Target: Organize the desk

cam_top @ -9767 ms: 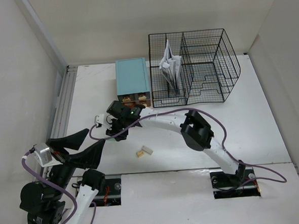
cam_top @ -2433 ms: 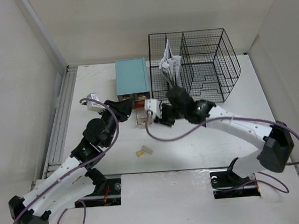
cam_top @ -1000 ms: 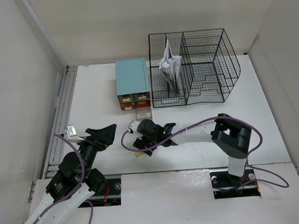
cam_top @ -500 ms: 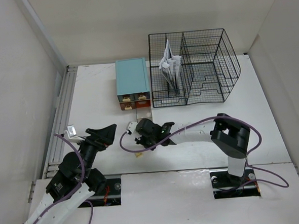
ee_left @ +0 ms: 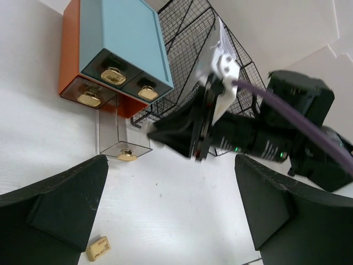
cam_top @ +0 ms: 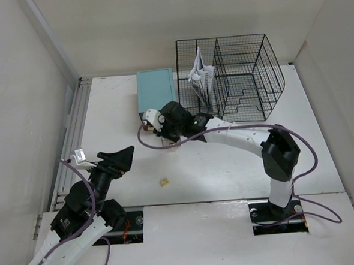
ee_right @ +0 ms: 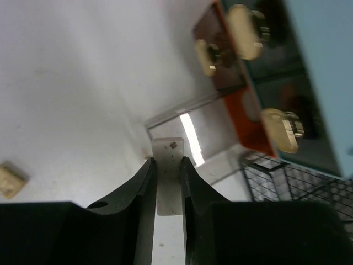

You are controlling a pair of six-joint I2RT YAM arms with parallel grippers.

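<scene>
The white desk point(cam_top: 104, 119) carries a teal drawer box point(cam_top: 155, 90) with an orange base; its clear drawer point(ee_right: 190, 130) stands pulled out. My right gripper point(ee_right: 167, 163) is shut on a small white block point(ee_right: 168, 176) and hovers just in front of that open drawer. From above, the right gripper point(cam_top: 167, 136) sits at the box's front. My left gripper point(ee_left: 170, 165) is open and holds nothing, high over the desk near the front left; from above the left gripper point(cam_top: 117, 156) points toward the box. A small tan block point(cam_top: 165, 182) lies on the desk.
A black wire rack point(cam_top: 240, 80) with papers point(cam_top: 200, 77) in its left section stands right of the box. A metal rail point(cam_top: 75, 133) runs along the desk's left edge. The tan block point(ee_left: 98, 248) lies near my left finger point(ee_left: 55, 204).
My right gripper closed on the white block beside the tan one and carried it back to the open drawer. The tan block stayed. My left arm moved lower.
</scene>
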